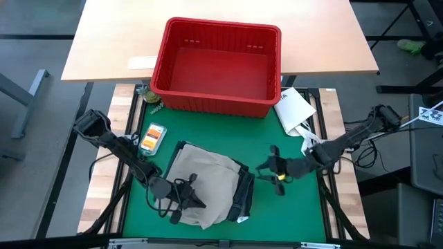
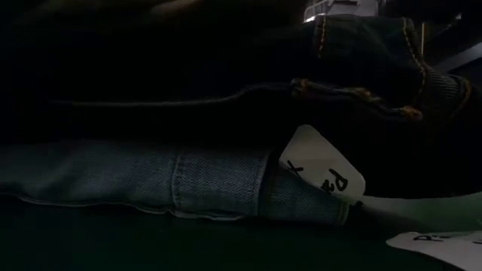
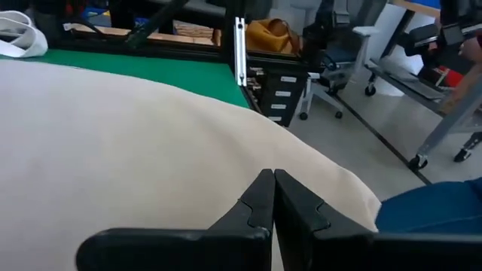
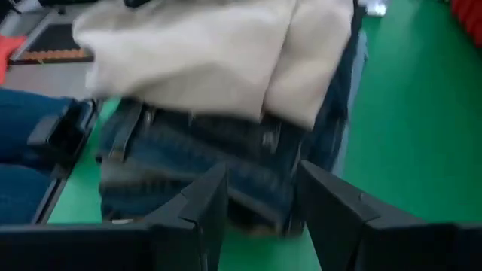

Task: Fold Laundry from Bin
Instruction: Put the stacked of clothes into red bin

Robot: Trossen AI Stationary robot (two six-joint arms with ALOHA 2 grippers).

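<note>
At least three garments stacked on the green counter: khaki trousers over dark and lighter denim jeans. Red bin stands behind. Left gripper closed, resting on the khakis. Right gripper partly open, empty, beside the jeans.

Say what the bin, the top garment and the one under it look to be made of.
Bin: glossy red moulded plastic, going by its ribbed slotted walls. Tan trousers: soft matte woven cloth, likely cotton, creasing loosely. Jeans beneath: blue denim, with visible twill weave and orange seam stitching.
</note>
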